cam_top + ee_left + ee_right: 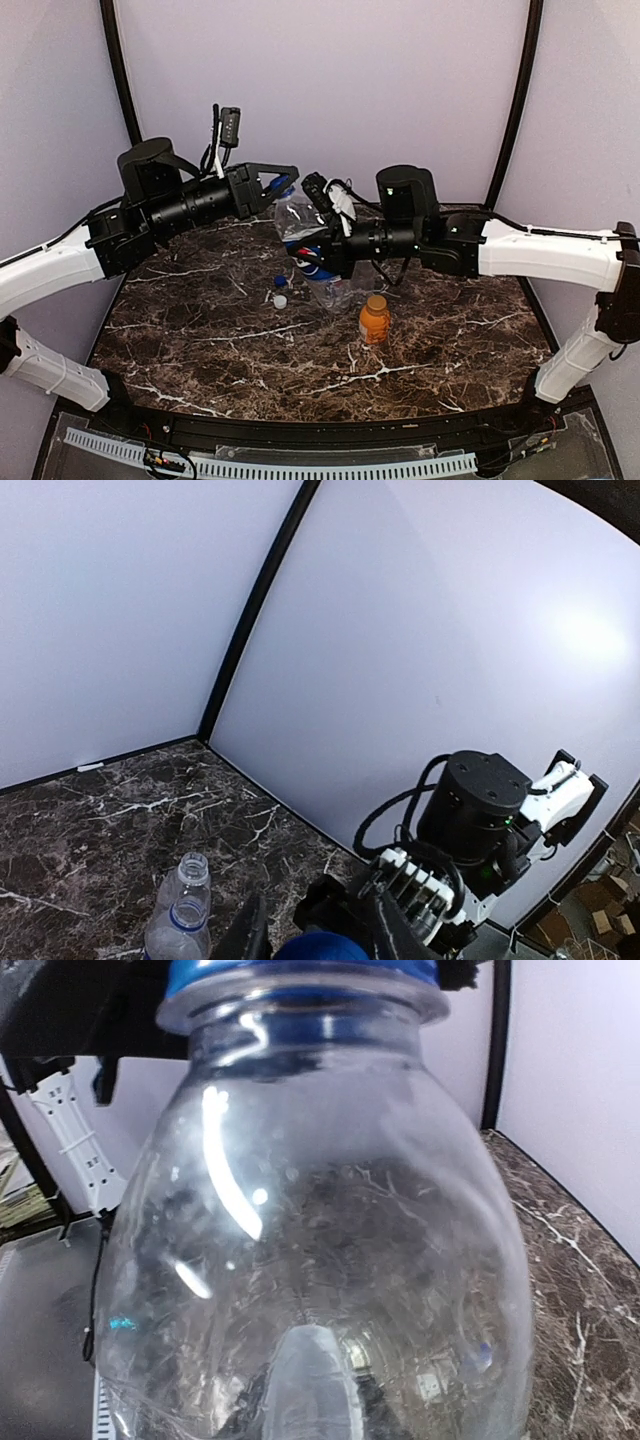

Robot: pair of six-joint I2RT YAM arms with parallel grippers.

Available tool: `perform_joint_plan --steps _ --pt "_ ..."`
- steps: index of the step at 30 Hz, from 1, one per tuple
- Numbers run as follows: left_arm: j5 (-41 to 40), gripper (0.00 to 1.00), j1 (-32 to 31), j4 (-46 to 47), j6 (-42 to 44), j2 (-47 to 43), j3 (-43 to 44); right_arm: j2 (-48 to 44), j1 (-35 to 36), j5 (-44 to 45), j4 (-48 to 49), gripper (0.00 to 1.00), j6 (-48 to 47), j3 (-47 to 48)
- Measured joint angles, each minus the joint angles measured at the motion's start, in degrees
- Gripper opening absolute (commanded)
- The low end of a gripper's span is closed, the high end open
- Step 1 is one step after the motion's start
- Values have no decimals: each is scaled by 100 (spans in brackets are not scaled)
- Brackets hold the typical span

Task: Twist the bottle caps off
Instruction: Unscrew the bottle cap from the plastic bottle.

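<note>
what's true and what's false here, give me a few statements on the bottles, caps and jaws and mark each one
The orange bottle has its cap on. True.

A loose blue cap and a loose white cap lie on the table. True.

The left gripper hangs open, touching nothing. False: its jaws are shut on the screwed-on blue cap of the clear bottle.

The right gripper holds the orange bottle. False: it holds the clear bottle.

The standing bottle in the left wrist view is capped. False: its mouth is open.
</note>
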Motion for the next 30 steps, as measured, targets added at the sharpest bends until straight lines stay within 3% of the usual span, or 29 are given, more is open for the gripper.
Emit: perform_joint_plan --steps 4,11,19,25,30 --pt "-734 22 -118 -103 -96 2 13 0 199 876 4 12 -9 -9" --pt "-697 42 -136 -125 76 0 13 -7 243 955 127 11 -101 -94" --pt "186 68 -35 -129 520 -118 20 -142 133 -125 278 9 -96 -334" --pt "994 73 105 -166 669 -219 35 -168 -92 -1318 393 9 -46 -367" --pt "2039 71 186 -179 789 -282 83 -146 -186 -2505 389 10 -2 -350"
